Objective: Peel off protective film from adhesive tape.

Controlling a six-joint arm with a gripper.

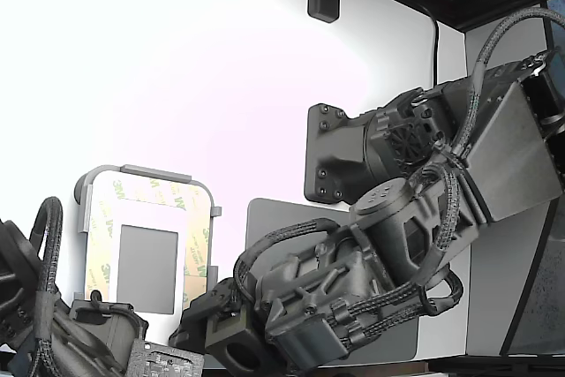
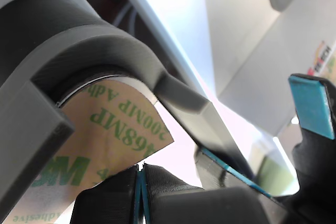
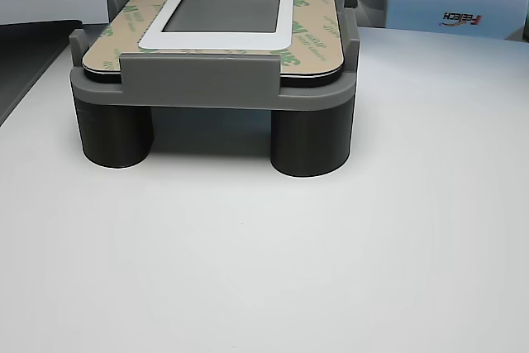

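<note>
The adhesive tape frames a white panel with a grey centre, lying flat in a grey holder on the white table. In the exterior view the holder sits at the left, and the frame's right strip is tan-orange low down, the protective film, just beside the arm's dark tip.

Only the wrist view shows the contact. A tan liner corner with green print curls out from under the holder's rounded corner, and the gripper has its 2 blue-edged pads pressed together on the liner's lower edge, pinching it.

The other view shows the holder raised on round legs, with parts of the arm showing above the far edge.

The arm reaches in from the exterior view's right, folded low and angled down toward the holder's near right corner.
</note>
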